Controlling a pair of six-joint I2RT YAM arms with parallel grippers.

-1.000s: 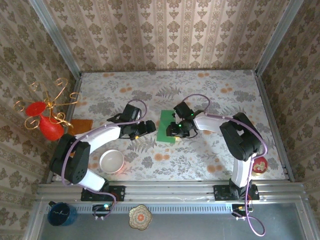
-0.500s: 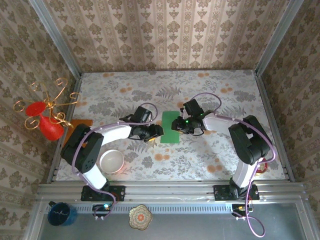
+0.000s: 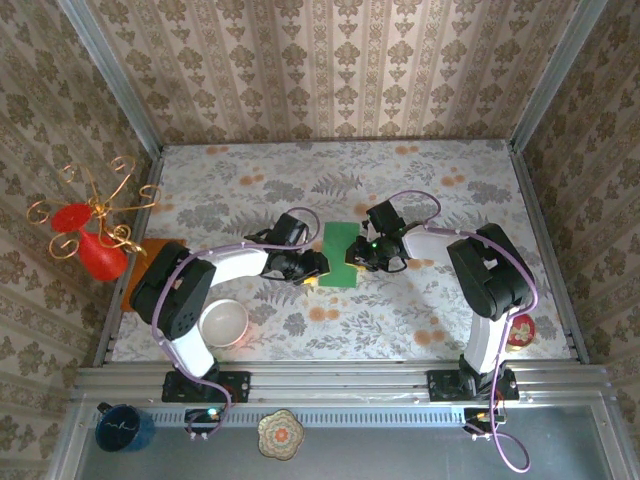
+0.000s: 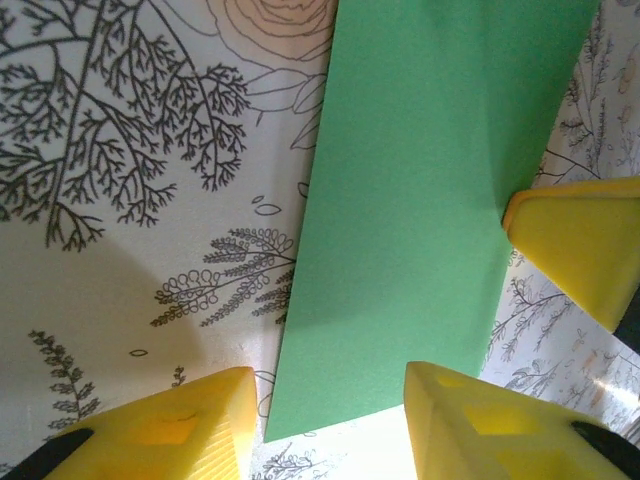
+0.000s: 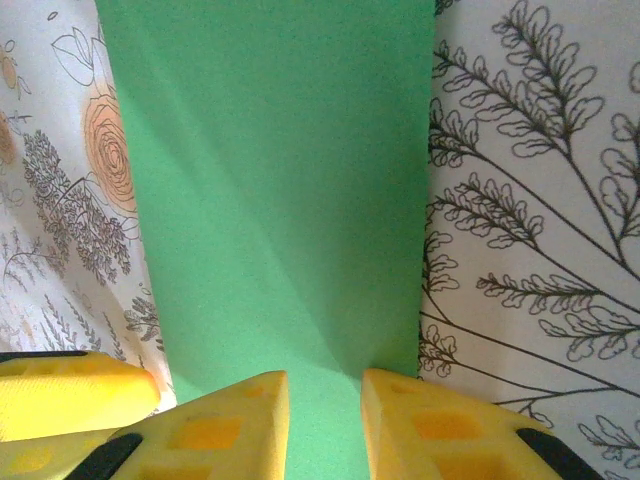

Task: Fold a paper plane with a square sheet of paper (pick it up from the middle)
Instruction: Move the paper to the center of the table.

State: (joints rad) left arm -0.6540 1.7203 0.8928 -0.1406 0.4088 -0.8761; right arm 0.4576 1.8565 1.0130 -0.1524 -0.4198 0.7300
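One white bowl [image 3: 223, 322] sits empty near my left arm's base, one green sheet [image 3: 340, 254] lies mid-desk [image 3: 430, 190], and my two tools flank it: the left tool [image 4: 330, 428] with fingers apart straddling one corner, the right tool [image 5: 325, 425] narrowly apart over its edge.

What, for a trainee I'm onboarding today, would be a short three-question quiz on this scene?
1. True or false: the green paper lies inside the white bowl.
2. Which arm's base is the white bowl nearer? A: left. B: right.
3. Fill in: the right fingers are coloured ____.
Key: 1 false; 2 A; 3 yellow.
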